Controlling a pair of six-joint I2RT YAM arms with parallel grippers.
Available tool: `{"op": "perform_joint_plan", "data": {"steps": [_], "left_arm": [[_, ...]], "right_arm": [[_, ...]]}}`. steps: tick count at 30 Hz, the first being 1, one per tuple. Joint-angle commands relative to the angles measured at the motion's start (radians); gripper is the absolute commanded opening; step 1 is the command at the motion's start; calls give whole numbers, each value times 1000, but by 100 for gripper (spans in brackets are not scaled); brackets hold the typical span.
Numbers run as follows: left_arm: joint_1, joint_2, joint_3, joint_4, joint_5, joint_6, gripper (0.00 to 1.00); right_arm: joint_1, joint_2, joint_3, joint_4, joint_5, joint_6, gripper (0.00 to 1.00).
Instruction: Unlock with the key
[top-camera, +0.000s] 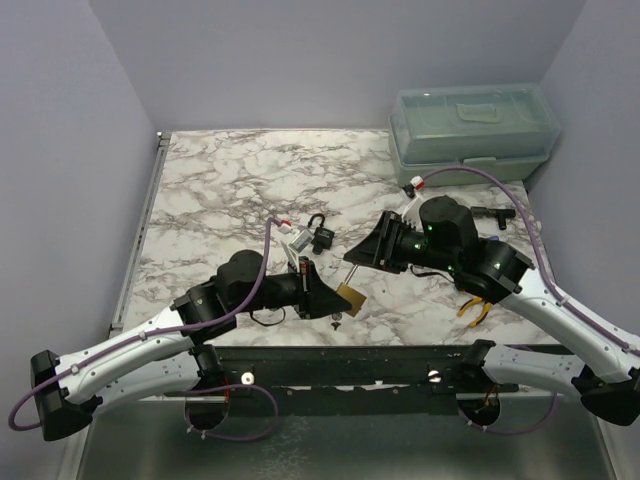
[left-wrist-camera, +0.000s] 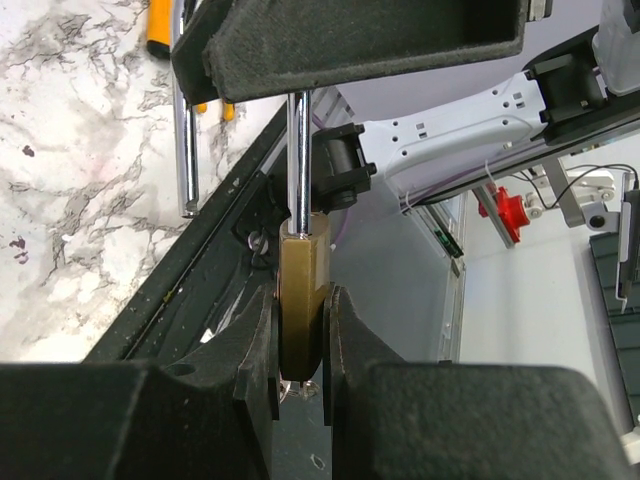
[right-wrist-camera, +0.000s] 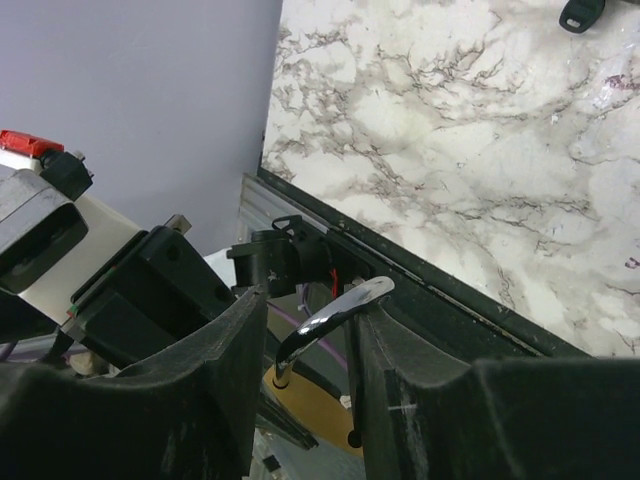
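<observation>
A brass padlock (top-camera: 351, 297) is held above the table's near edge. My left gripper (top-camera: 326, 296) is shut on its body, which is pinched edge-on between the fingers in the left wrist view (left-wrist-camera: 303, 300). The steel shackle (left-wrist-camera: 298, 150) is out of the body on one side and swung sideways; its free leg (left-wrist-camera: 187, 130) hangs loose. My right gripper (top-camera: 352, 259) is closing on the shackle's arch (right-wrist-camera: 335, 315), which spans the gap and presses on the right finger (right-wrist-camera: 400, 380). A small silvery piece, maybe the key (left-wrist-camera: 300, 388), shows under the body.
A black padlock (top-camera: 322, 238) with keys (top-camera: 293, 236) lies mid-table. An orange-handled tool (top-camera: 472, 308) lies under the right arm. A green lidded box (top-camera: 470, 130) stands at the back right, with a black part (top-camera: 490, 215) in front of it. The black rail (top-camera: 340, 355) runs along the near edge.
</observation>
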Motion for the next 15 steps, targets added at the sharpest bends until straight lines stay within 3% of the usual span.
{"op": "perform_joint_plan", "data": {"steps": [1, 8, 15], "left_arm": [[0, 0, -4, 145, 54, -15, 0], [0, 39, -1, 189, 94, -20, 0], [1, 47, -13, 211, 112, -28, 0]], "right_arm": [[3, 17, 17, 27, -21, -56, 38], [3, 35, 52, 64, -88, -120, 30], [3, 15, 52, 195, -242, -182, 31]]}}
